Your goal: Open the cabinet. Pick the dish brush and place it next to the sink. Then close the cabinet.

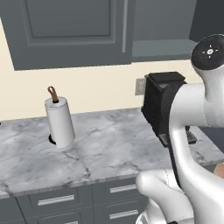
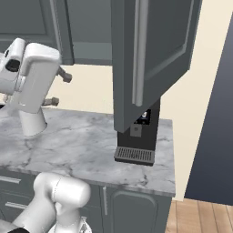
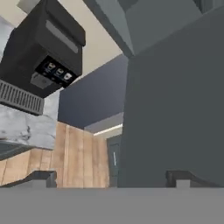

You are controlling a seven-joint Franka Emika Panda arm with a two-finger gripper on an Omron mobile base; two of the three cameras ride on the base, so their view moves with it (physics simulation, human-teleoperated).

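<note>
1. Arm raised, elbow bent over the marble counter [image 1: 109,144]; hand rolled sideways.
2. Gripper [image 3: 111,177] released, jaws wide apart, holding nothing, just beside the open door.
3. Cabinet [image 2: 150,54] door swung out above the coffee machine [image 2: 136,136] at counter's right end.
4. Paper-towel roll [image 1: 59,120] near counter's back-left edge.

Open cabinet door [image 3: 175,109] close ahead, black coffee machine [image 3: 41,52], wood floor [image 3: 74,157]
</note>
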